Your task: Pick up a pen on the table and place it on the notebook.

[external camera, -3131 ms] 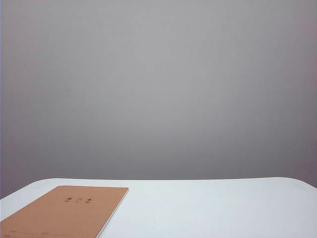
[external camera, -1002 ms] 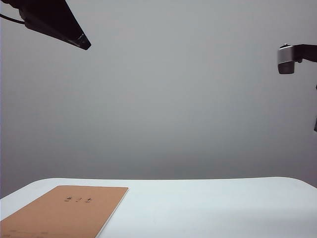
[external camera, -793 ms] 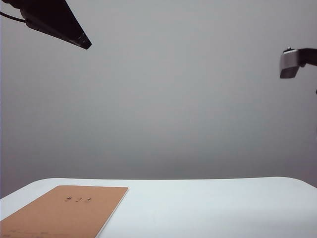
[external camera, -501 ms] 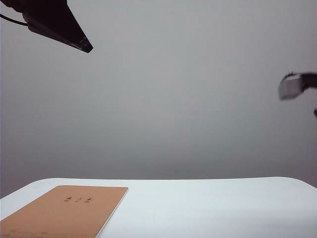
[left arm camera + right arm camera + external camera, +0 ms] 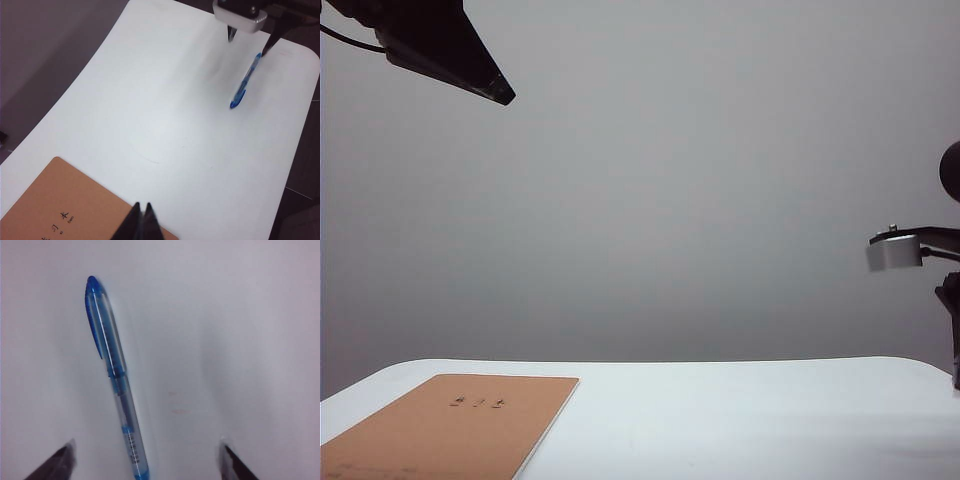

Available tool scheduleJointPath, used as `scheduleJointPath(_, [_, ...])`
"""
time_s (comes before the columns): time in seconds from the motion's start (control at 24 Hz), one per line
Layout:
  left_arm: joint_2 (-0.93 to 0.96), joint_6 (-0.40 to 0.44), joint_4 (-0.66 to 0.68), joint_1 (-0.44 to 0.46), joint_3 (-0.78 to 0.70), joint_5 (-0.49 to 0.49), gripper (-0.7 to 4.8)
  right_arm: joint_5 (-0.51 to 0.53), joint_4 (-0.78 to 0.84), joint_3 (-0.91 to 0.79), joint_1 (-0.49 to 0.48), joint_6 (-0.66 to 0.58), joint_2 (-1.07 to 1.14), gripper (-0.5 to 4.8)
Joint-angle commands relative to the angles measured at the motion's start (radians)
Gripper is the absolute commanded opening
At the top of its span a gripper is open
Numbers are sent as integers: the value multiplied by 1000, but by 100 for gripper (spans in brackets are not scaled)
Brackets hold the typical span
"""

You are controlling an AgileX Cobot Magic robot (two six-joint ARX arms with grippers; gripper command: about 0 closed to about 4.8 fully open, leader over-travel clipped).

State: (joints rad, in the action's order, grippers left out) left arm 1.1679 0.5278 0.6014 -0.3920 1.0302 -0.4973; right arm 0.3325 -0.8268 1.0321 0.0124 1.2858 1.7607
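Observation:
The blue pen (image 5: 112,370) lies flat on the white table (image 5: 165,100), near its far right corner in the left wrist view, where the pen (image 5: 245,85) shows small. My right gripper (image 5: 147,462) is open just above it, its fingertips either side of the barrel end and apart from it; the left wrist view shows this right gripper (image 5: 248,42) too. The tan notebook (image 5: 450,430) lies at the table's front left. My left gripper (image 5: 141,207) is shut and empty, high above the notebook's (image 5: 65,210) edge, and this left gripper (image 5: 500,95) sits top left in the exterior view. The exterior view does not show the pen.
The right arm's silver camera block (image 5: 892,250) hangs at the right edge of the exterior view, above the table's (image 5: 740,420) rounded far corner. Dark floor (image 5: 45,60) lies beyond the table's edges.
The right arm has dropped from high at the right edge towards the table. The left gripper has come into view at the top left and is now almost still. Three seconds ago neither arm was in view.

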Motion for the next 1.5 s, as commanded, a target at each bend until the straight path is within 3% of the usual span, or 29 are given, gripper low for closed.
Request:
scheduleJointPath(0.04, [-3,7,-13,0,4,-9,-5,3,1,1,1,32,28,392])
scheduleJointPath(0.38, [-3,6,-12,0,4,-9,-5,2,87,-26,18,30,100,405])
scheduleJointPath(0.71, [-3,-5,-14,0,4,-8,-5,2,246,-160,20,27,100,402])
scheduleJointPath(0.79, [-3,-5,-14,0,4,-8,-5,2,275,-183,20,27,100,364])
scheduleJointPath(0.83, [-3,-5,-14,0,4,-8,-5,1,285,-200,20,27,100,287])
scheduleJointPath(0.88, [-3,-8,-14,0,3,-8,-5,-7,287,-209,20,27,100,246])
scheduleJointPath(1.09, [-3,-9,-14,0,3,-9,-5,-38,290,-212,20,27,100,245])
scheduleJointPath(1.13, [-3,-13,-13,0,3,-8,-5,-43,291,-212,24,27,100,183])
scheduleJointPath(1.17, [-3,-12,-14,0,1,-8,-5,-58,297,-212,27,27,100,64])
scheduleJointPath(1.21, [-3,-12,-13,0,1,-8,-5,-73,301,-212,32,27,100,19])
scheduleJointPath(1.5, [-3,-12,-13,0,1,-8,-5,-87,309,-209,45,17,92,-4])
